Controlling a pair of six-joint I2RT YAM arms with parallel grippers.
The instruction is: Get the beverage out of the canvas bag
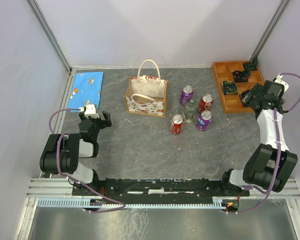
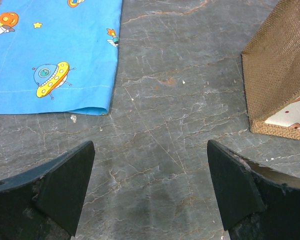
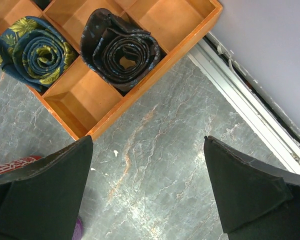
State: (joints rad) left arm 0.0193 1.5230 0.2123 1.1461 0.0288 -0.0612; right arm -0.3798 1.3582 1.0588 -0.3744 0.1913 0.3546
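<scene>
On marbled grey table point(image 1: 140, 145), boxy burlap canvas bag point(image 1: 146, 97)

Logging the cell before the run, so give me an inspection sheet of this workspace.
Surface: grey marbled table, pale specks.
Job's things: canvas bag upright, open-topped, contents not visible.
Clutter: four cans and a bottle right of the bag; blue cloth back left; orange tray back right, holding rolled fabric.
Grippers: left gripper open, empty; right gripper open, empty, near the tray.
Cables: purple cables looped along both arms.
Surroundings: white walls, metal frame.
</scene>
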